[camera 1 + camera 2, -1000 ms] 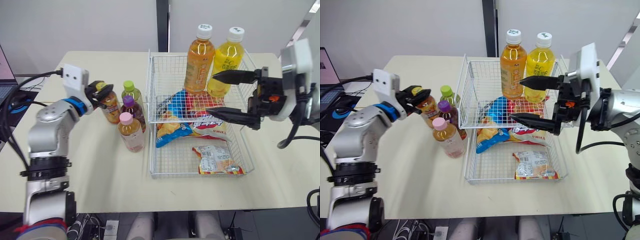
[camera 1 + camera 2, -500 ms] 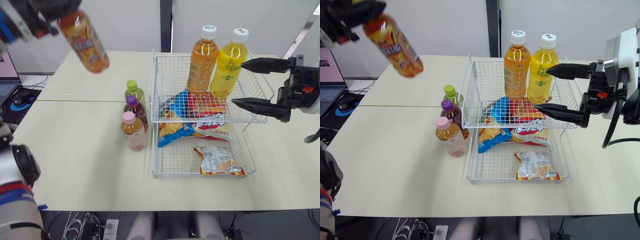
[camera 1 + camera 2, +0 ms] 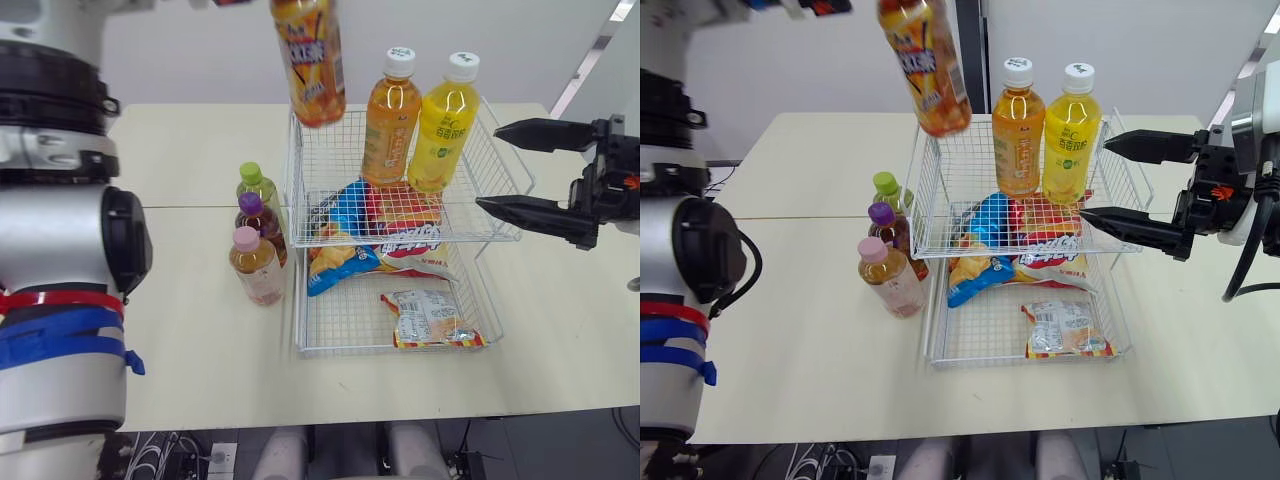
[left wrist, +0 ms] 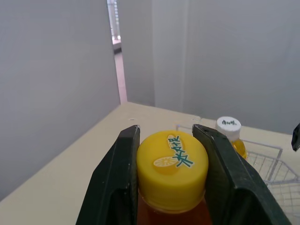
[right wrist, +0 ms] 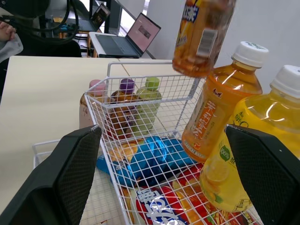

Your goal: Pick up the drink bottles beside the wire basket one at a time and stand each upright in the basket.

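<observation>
Left tool (image 4: 166, 140) is clamped on the yellow cap (image 4: 172, 168) of the held bottle (image 3: 308, 60), one finger on each side of the cap. The bottle hangs from its top in the upper middle of the frame, off the surface (image 3: 200, 350), with its base over the back left corner of the wire basket (image 3: 297, 180). Likely reason for the cap grip: the body hangs free below, so it can go straight down into the wire cell and land on its base.

Long axis is near vertical, cap up, base down. There is a slight tilt, with the base swung a bit toward the right of the frame. It probably needs squaring up before lowering.

Orange bottle (image 3: 388, 115) and yellow bottle (image 3: 442, 120) stand upright in the basket's raised back tier, side by side and close together. The free spot looks to be to their left, under the held one. Snack bags (image 3: 400, 250) lie flat in the lower front part.

Green-cap bottle (image 3: 250, 182), purple-cap bottle (image 3: 254, 215) and pink-cap bottle (image 3: 256, 268) wait upright in a row just left of the basket, not yet moved.

Right tool (image 3: 490, 166) is at the right edge of the frame, fingers spread wide and holding nothing. It is parked beside the basket's right wall, seemingly kept clear of the drop zone.
</observation>
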### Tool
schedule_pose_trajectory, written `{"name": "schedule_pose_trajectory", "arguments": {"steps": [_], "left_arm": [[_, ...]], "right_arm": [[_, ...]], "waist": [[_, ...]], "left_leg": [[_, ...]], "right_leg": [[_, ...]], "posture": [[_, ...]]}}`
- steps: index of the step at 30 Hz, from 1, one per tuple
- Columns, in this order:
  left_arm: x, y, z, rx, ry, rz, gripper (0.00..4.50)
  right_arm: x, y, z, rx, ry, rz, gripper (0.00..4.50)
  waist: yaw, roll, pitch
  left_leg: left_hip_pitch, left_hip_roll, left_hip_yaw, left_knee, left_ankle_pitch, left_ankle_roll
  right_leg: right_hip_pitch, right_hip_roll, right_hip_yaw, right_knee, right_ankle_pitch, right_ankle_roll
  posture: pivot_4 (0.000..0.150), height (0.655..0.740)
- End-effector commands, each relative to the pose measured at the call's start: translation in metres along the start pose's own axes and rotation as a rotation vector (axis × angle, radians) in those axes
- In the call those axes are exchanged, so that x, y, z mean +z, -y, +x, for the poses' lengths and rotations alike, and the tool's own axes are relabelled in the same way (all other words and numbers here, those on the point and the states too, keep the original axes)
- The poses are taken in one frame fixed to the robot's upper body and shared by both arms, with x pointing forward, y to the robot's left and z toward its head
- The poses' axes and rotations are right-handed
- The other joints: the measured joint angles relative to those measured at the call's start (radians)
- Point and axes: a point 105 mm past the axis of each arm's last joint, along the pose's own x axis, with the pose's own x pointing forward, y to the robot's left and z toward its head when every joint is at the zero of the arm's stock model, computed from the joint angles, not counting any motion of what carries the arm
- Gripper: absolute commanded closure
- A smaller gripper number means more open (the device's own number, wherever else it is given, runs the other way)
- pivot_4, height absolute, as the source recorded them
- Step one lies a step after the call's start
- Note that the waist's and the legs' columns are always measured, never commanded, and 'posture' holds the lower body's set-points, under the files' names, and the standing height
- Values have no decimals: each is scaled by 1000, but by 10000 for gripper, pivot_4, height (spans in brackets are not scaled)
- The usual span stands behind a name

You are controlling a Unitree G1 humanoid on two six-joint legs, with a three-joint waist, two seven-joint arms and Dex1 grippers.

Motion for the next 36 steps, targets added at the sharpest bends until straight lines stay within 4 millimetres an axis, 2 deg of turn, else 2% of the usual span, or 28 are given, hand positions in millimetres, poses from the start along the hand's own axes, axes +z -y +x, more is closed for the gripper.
{"name": "schedule_pose_trajectory", "arguments": {"steps": [1,12,22,31,36], "left_arm": [[12,3,4,-6,36,83,31370],[-30,0,25,-5,-8,-20,31370],[-39,7,30,-44,-22,-64,31370],[-34,7,26,-57,-26,-7,1111],[-26,10,19,-66,-16,32,329]], "right_arm": [[11,0,-4,-28,22,-51,0],[14,4,-8,-75,13,-67,0],[16,8,-12,-98,7,-80,0],[19,16,-14,-136,21,-98,0],[19,18,-13,-141,27,-102,0]], "waist": [[1,0,0],[3,0,0],[5,0,0],[4,0,0],[4,0,0]], "left_leg": [[-1,0,0,0,0,0],[-6,0,0,1,0,0],[-6,-1,0,1,0,0],[-6,-1,0,2,0,0],[-6,-1,1,2,0,0]], "right_leg": [[0,0,0,0,0,0],[-6,0,1,1,0,0],[-6,0,1,2,0,0],[-6,0,1,2,0,0],[-6,0,1,2,0,0]], "posture": [[1500,7400],[1500,7400],[1500,7400],[1500,7400],[1500,7400]]}}
